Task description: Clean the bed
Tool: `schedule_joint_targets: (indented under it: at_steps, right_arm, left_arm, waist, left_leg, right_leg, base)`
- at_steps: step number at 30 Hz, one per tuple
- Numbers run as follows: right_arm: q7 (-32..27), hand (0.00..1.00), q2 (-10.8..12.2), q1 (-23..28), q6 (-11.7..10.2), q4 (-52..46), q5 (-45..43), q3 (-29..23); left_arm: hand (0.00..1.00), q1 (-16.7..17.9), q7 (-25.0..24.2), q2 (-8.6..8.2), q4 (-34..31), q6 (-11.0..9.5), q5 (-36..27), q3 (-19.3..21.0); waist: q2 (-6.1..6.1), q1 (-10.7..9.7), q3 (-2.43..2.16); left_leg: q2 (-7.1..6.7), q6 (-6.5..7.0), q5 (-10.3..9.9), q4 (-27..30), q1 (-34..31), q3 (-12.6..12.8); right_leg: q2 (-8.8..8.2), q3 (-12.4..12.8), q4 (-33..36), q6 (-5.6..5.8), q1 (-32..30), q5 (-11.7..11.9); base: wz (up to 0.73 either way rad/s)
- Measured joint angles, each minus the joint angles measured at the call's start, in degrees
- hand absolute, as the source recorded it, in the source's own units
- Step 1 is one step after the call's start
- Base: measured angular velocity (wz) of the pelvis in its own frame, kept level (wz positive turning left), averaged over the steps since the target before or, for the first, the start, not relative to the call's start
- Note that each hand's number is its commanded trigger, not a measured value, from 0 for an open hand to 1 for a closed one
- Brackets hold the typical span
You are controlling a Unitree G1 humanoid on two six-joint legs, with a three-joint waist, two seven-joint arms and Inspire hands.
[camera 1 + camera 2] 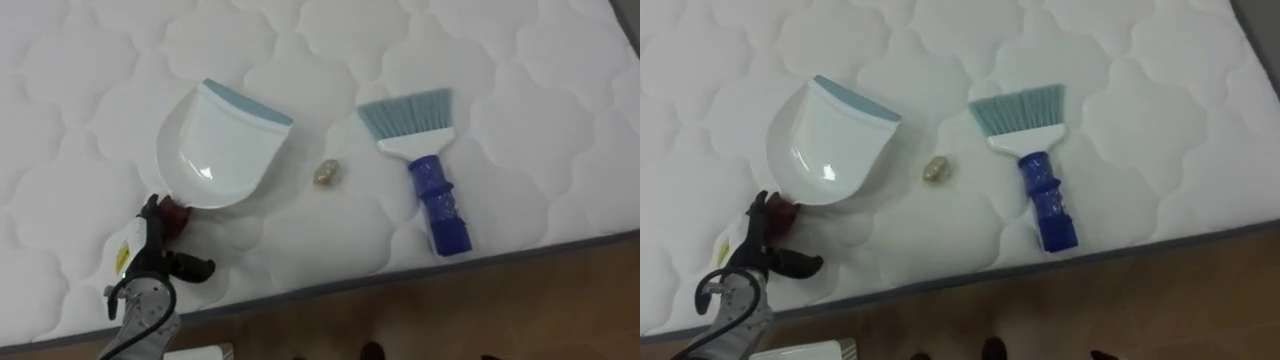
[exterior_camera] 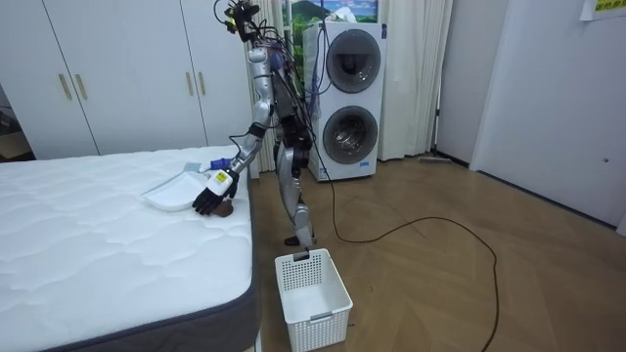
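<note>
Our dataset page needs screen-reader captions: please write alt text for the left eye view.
On a white quilted mattress lie a white dustpan, a small beige scrap and a blue-handled brush, in a row from left to right. The left robot hand is at the dustpan's dark red handle, at the lower left.

You see little of the dark red handle (image 1: 177, 214) on the white plastic dustpan with the blue-grey lip (image 1: 222, 150): the robot's left hand (image 1: 155, 262) covers most of it, near the front edge of the quilted white mattress (image 1: 520, 60). The small tan lump (image 1: 328, 173) beside the dustpan is too small to identify. The mattress runs off the top, left and right edges, and the bottom edge cuts the white plastic basket (image 1: 212, 352).
</note>
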Motion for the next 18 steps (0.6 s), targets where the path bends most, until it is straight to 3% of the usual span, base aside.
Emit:
schedule_joint_targets:
  at_steps: [18]
  right_arm:
    - [-1.2,0.0,-0.1,-0.5,-0.5,-0.1,1.8,2.1]
  left_arm:
    - [0.0,-1.3,0.9,0.41,0.9,0.0,0.0,-1.3]
  waist:
    - [0.02,0.0,-0.08]
  left_leg:
    - [-0.06,0.14,0.1,1.3,-1.7,0.1]
  right_leg:
    - [-0.21,-0.1,0.2,-0.01,-1.2,0.0]
  base:
    - [0.0]
